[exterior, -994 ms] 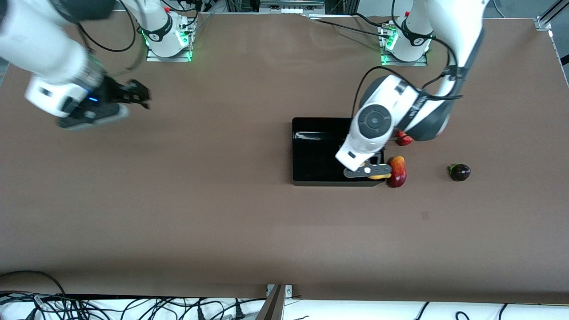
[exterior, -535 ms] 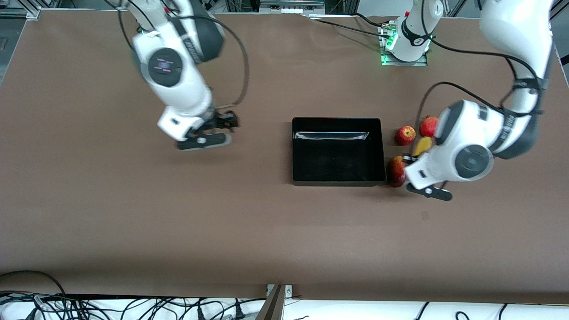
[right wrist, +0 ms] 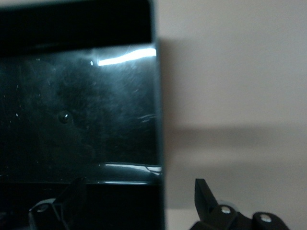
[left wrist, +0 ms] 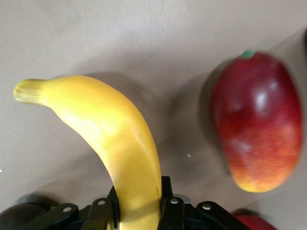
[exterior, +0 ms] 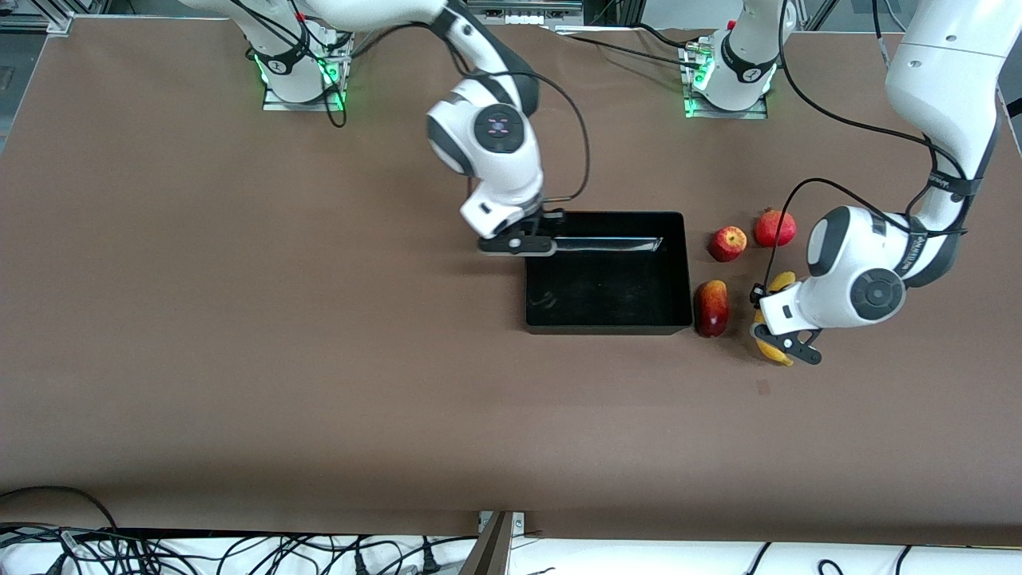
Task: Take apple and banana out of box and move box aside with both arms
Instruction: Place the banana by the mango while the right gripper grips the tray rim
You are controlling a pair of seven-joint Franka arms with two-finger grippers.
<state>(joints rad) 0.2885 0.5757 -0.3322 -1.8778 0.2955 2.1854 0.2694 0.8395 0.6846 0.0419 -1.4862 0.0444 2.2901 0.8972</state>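
The black box (exterior: 608, 323) sits mid-table, open and with nothing in it. My right gripper (exterior: 528, 239) is open at the box's corner toward the right arm's end, still above the wall (right wrist: 158, 143), its fingers not yet down around it. My left gripper (exterior: 784, 342) is low over the table beside the box, toward the left arm's end, shut on the yellow banana (exterior: 782, 281), which points out past the fingers (left wrist: 108, 134). The small red apple (exterior: 727, 243) with yellow patches lies farther from the camera than the banana.
A red oblong fruit (exterior: 711, 307) lies against the box's outer wall, close to the banana (left wrist: 256, 122). A round red fruit (exterior: 775, 228) sits beside the apple. Cables hang along the table's near edge.
The right arm has swung across the table to the box's corner. The left gripper has carried the banana out of the box to the table beside it.
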